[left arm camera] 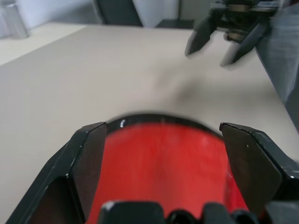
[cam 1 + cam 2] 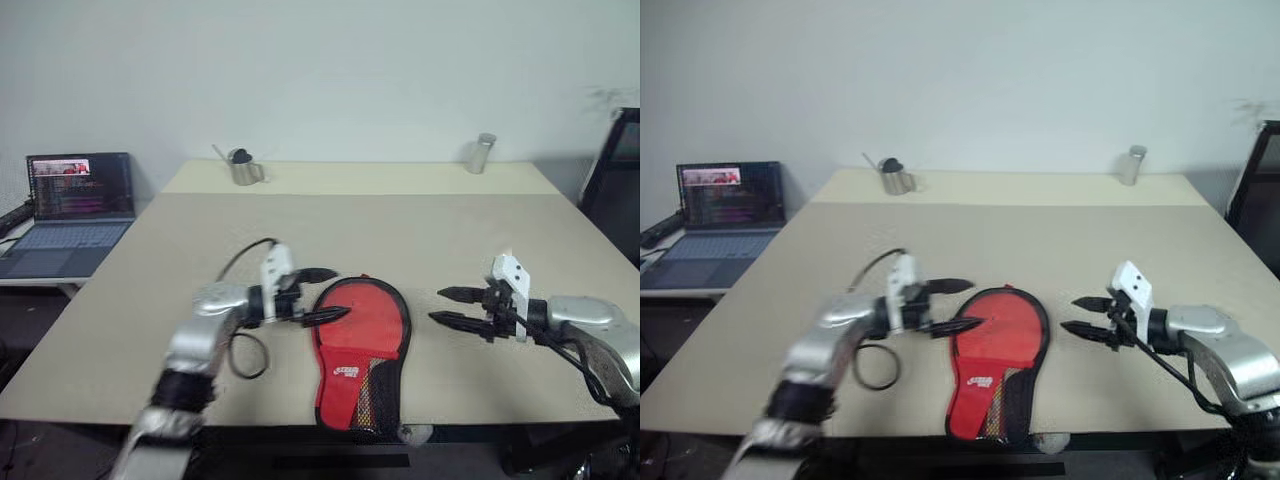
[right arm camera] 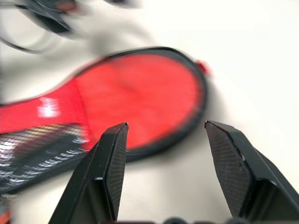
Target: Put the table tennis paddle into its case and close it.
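The case point(image 2: 360, 340) lies flat at the table's front edge, red side up, with a white logo and black mesh toward its handle end. Whether its zipper is closed I cannot tell. The table tennis paddle is hidden. My left gripper point(image 2: 340, 293) hovers open over the case's round left rim, its black fingers point(image 1: 91, 154) straddling the red face point(image 1: 163, 163). My right gripper point(image 2: 437, 305) stands open a little to the right of the case point(image 3: 140, 98), pointing at it, with nothing between its fingers point(image 3: 112, 158).
A metal cup point(image 2: 243, 168) with a spoon and a metal cylinder point(image 2: 481, 153) stand at the table's far edge. A laptop point(image 2: 75, 205) sits on a side desk to the left. A black chair point(image 2: 618, 170) is at the right. A cable loop point(image 2: 245, 355) hangs by my left arm.
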You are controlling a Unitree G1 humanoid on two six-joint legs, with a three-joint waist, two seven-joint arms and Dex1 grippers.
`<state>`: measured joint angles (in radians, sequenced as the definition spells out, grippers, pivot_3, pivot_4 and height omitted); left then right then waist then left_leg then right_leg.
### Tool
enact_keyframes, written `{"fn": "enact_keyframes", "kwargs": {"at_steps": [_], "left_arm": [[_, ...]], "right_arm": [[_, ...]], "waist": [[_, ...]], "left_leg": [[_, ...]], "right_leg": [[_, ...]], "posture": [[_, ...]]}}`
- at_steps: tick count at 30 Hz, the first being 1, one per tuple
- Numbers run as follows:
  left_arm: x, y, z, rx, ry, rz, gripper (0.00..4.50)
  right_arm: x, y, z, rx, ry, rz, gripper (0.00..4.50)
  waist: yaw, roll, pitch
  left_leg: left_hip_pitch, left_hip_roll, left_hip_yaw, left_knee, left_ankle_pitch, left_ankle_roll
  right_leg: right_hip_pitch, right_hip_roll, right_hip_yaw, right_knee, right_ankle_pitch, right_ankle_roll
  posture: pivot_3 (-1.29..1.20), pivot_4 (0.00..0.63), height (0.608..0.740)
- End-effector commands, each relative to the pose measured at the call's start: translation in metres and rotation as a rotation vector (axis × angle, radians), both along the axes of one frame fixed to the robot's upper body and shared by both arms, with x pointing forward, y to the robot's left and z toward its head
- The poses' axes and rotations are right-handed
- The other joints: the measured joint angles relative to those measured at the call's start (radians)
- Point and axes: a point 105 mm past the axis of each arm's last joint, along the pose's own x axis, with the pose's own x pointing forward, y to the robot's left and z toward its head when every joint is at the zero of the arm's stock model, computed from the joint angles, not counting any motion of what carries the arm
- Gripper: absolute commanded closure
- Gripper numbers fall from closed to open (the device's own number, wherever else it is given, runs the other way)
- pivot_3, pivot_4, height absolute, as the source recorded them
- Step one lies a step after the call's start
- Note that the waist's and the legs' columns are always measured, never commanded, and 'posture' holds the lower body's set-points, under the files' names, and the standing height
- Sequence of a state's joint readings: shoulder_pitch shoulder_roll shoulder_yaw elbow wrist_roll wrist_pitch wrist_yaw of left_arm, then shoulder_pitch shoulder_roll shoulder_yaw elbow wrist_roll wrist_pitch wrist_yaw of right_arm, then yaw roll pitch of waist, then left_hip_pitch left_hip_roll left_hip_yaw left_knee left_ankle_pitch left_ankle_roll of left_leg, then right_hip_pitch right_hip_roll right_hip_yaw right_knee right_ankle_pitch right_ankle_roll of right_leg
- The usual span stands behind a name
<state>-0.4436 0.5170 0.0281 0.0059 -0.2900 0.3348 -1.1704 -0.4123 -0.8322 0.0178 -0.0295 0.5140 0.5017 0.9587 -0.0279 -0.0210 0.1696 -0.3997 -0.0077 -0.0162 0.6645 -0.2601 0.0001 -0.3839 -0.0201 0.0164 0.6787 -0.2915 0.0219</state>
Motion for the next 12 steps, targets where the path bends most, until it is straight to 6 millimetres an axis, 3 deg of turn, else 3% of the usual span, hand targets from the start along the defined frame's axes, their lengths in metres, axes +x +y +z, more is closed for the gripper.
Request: {"fn": "enact_keyframes", "kwargs": {"at_steps": [1,4,6,12], "left_arm": [[-0.018,0.025,0.006,0.076,-0.033,0.082,0.27],[-0.011,0.045,0.004,0.102,-0.049,0.199,0.27],[-0.008,0.049,0.005,0.092,-0.068,0.225,0.27],[0.0,0.035,0.001,0.027,-0.098,0.291,0.27]], "right_arm": [[0.017,-0.021,0.014,-0.027,-0.086,-0.046,1.62],[0.03,-0.038,0.018,-0.065,-0.119,-0.091,1.62],[0.034,-0.038,0.018,-0.068,-0.127,-0.088,1.62],[0.041,-0.037,0.011,-0.094,-0.118,-0.084,1.62]], "waist": [[0.0,0.0,0.0],[0.015,0.001,0.001],[0.025,0.001,0.001],[0.026,0.001,0.001]], "left_leg": [[0.0,0.0,0.0,0.0,0.0,0.0],[0.0,0.0,0.0,0.0,0.0,0.0],[0.0,0.0,0.0,0.001,0.0,0.0],[-0.001,0.0,0.001,0.0,0.0,0.0]], "right_leg": [[0.0,0.0,0.0,0.0,0.0,0.0],[0.0,0.0,-0.001,0.0,0.0,-0.001],[0.001,-0.001,-0.001,0.0,0.0,-0.001],[0.0,-0.001,0.0,0.0,0.0,-0.001]], "posture": [[0.0,0.15,0.74],[0.0,0.15,0.74],[0.0,0.15,0.74],[0.0,0.15,0.74]]}}
